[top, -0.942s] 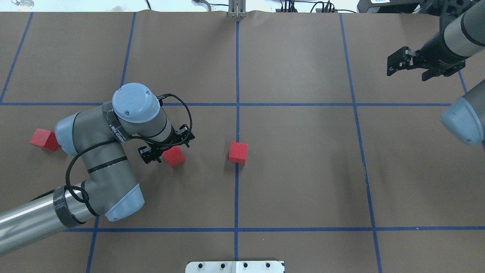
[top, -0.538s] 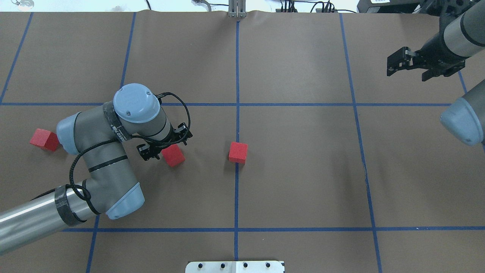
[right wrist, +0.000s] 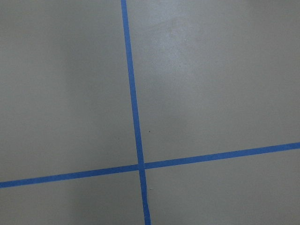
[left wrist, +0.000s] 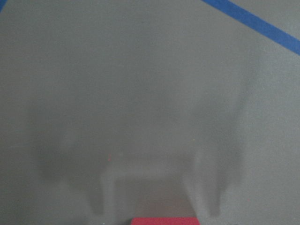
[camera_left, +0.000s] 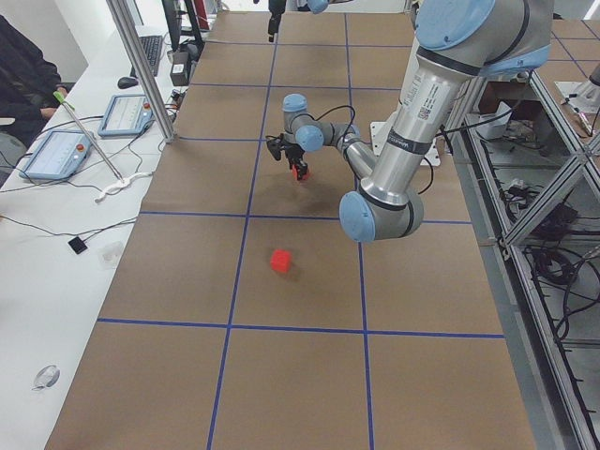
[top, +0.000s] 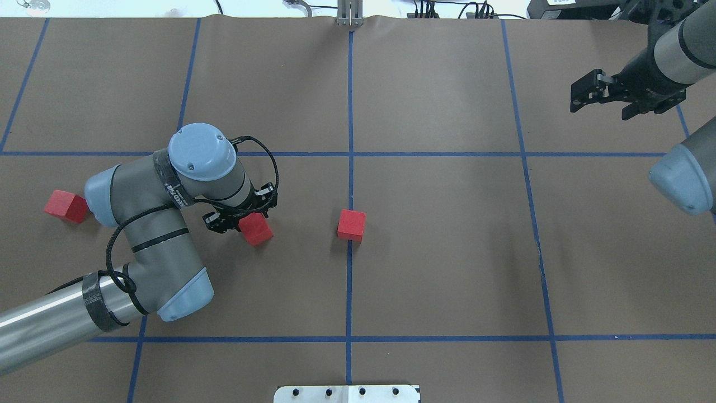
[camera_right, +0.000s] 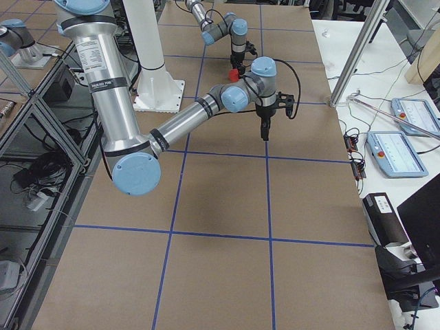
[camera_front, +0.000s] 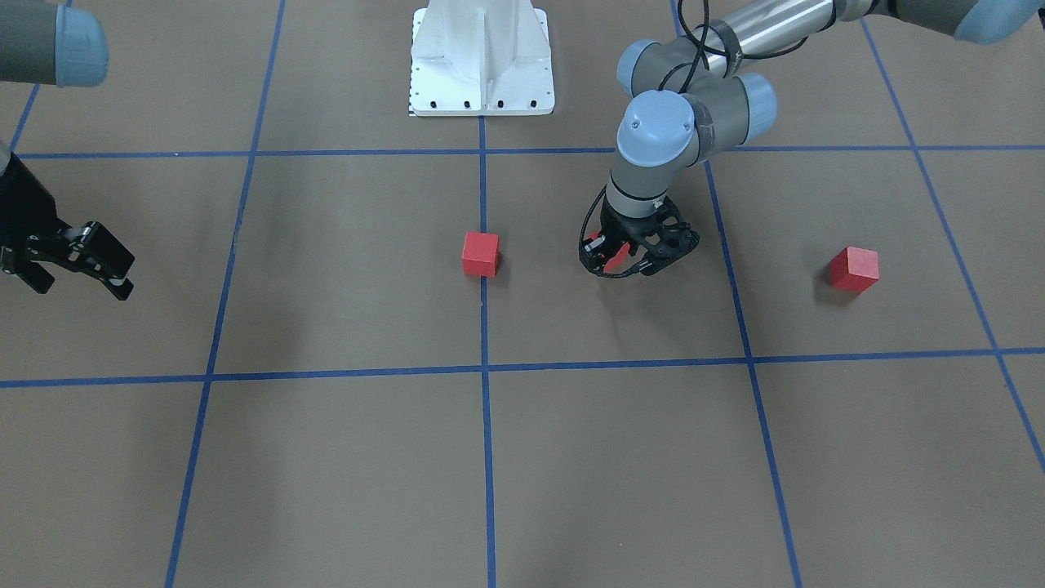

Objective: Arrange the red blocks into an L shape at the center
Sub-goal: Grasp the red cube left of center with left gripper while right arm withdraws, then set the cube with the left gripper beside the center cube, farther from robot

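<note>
Three red blocks lie on the brown floor. One red block (top: 352, 225) (camera_front: 480, 253) sits on the middle vertical blue line (top: 349, 184) at the center. A second block (top: 256, 228) (camera_front: 608, 255) lies left of it, between the fingers of my left gripper (top: 243, 219) (camera_front: 614, 260), which stands open and low around it. Only this block's top edge (left wrist: 164, 220) shows in the left wrist view. The third block (top: 64, 205) (camera_front: 854, 269) lies far to my left, beside the left arm's elbow. My right gripper (top: 599, 109) (camera_front: 86, 282) hangs open and empty at the far right.
The white robot base (top: 347, 393) (camera_front: 482, 65) stands at the table's near edge on the middle line. A side desk with tablets (camera_left: 56, 155) and equipment lies beyond the floor's far edge. The right wrist view shows only blue tape lines (right wrist: 136, 140).
My left gripper has lowered slightly over the second block, which stayed in place. The other blocks and the right arm have hardly moved.
</note>
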